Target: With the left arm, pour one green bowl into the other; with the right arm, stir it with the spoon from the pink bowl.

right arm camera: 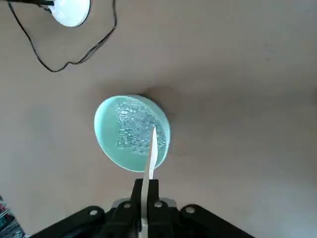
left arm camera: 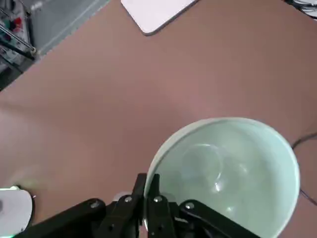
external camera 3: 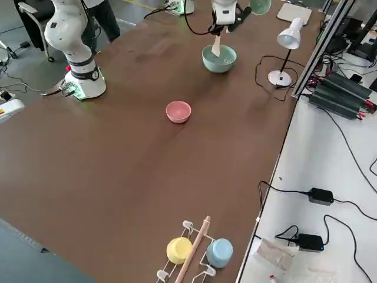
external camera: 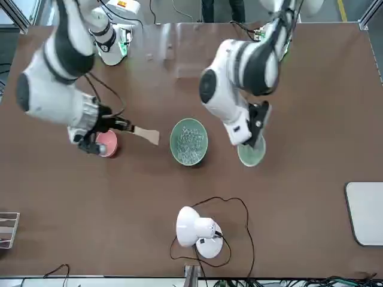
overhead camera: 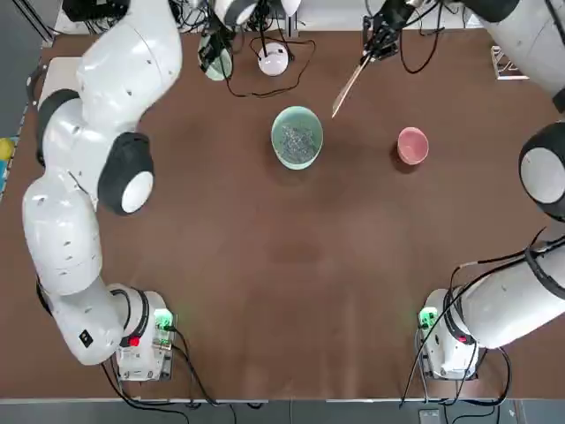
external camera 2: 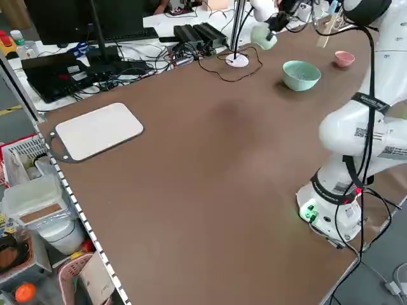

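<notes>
Surface: brown top (overhead camera: 282,283), broad and bare in the middle.
Lamp: white desk lamp (external camera: 197,230) with a black cable looping beside it.
Board: pale rounded board (external camera 2: 98,130) near the surface's edge.
Rack: yellow and blue cups (external camera 3: 197,250) on a wire rack.

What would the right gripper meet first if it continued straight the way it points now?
Probably the large green bowl: the right gripper holds the wooden spoon, whose paddle already overlaps the bowl's rim. Depth is unclear.

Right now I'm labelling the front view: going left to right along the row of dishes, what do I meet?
Small round pink bowl → light tan wooden spoon → large pale green bowl of crumbly bits → small pale green bowl.
</notes>
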Controlling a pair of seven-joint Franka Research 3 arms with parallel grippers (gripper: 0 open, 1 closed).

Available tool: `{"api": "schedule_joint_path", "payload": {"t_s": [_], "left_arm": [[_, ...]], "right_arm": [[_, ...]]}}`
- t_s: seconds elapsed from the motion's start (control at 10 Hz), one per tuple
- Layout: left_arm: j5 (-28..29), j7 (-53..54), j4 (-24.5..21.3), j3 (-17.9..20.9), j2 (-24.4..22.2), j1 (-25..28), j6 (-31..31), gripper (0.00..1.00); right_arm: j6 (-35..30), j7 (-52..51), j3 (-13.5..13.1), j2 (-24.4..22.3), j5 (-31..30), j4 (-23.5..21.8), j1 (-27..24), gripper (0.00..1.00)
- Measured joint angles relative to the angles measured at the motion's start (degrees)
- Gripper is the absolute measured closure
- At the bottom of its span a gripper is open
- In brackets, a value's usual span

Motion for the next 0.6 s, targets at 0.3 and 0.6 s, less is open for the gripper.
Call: {"api": "schedule_joint_path", "payload": {"t_s": [0.3,0.6], "left_arm": [[-2.9,7.5,-14.3,-0.1,-9.7,8.1,10.3,0.96],[-9.9,21.2,-19.7,-0.1,-13.5,19.6,16.1,0.96]], "right_arm": [[6.2,13.9,0.0,0.0,-11.9,-0.1,10.7,0.95],[9.9,26.3,0.0,0.2,-19.4,-0.1,18.9,0.95]]}}
